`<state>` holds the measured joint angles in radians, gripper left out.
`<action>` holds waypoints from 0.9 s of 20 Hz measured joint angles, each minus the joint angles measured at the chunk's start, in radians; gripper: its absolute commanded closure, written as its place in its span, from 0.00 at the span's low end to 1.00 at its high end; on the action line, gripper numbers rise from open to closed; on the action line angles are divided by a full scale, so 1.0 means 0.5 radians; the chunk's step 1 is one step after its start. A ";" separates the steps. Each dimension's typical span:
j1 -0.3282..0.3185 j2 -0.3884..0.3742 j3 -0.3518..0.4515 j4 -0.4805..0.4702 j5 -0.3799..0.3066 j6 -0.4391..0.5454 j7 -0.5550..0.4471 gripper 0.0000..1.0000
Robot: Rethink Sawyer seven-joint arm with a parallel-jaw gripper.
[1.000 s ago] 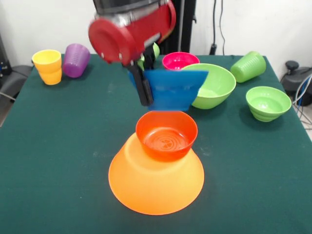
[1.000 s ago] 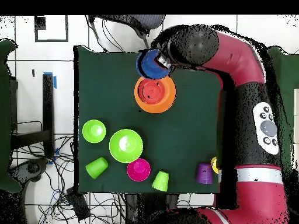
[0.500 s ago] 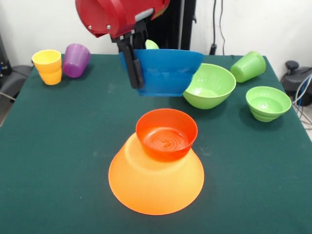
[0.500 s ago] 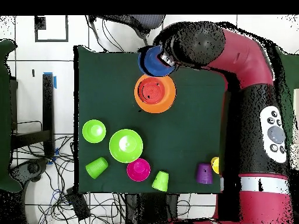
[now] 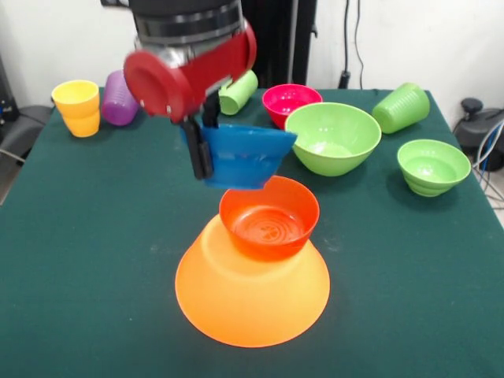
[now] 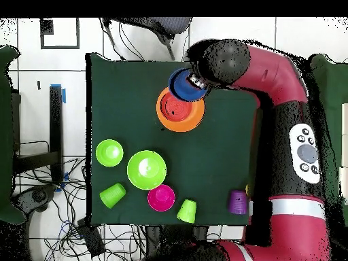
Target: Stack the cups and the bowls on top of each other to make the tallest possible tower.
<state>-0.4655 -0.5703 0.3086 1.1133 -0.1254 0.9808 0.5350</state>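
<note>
My gripper (image 5: 206, 154) is shut on the rim of the blue bowl (image 5: 240, 156), which hangs tilted just above the near left rim of the red-orange bowl (image 5: 269, 217). That bowl sits upright on the upturned huge orange bowl (image 5: 250, 293); together they form the tower. From overhead, the blue bowl (image 6: 183, 84) overlaps the edge of the huge orange bowl (image 6: 178, 117), with the gripper (image 6: 197, 81) at its side. Loose bowls are the large light green bowl (image 5: 332, 138), the pink bowl (image 5: 288, 100) and the small green bowl (image 5: 432, 165).
A yellow cup (image 5: 77, 107) stands and a purple cup (image 5: 116, 98) lies on its side at the far left corner. One light green cup (image 5: 402, 106) lies on its side at the far right, another light green cup (image 5: 239, 90) behind the arm. The table edge (image 5: 488, 205) is near the small green bowl.
The arm has lowered the blue bowl a little, toward the red-orange bowl. The other objects have stayed put.
</note>
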 measured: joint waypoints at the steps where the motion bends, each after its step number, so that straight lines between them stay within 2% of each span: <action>1: 0.010 0.022 -0.018 -0.001 -0.004 0.000 0.000 1.00; 10: 0.101 0.162 -0.147 -0.001 -0.008 -0.056 0.000 1.00; 18: 0.137 0.148 -0.199 0.060 0.012 -0.169 0.000 1.00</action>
<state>-0.3968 -0.4964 0.2093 1.1431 -0.1192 0.8964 0.5350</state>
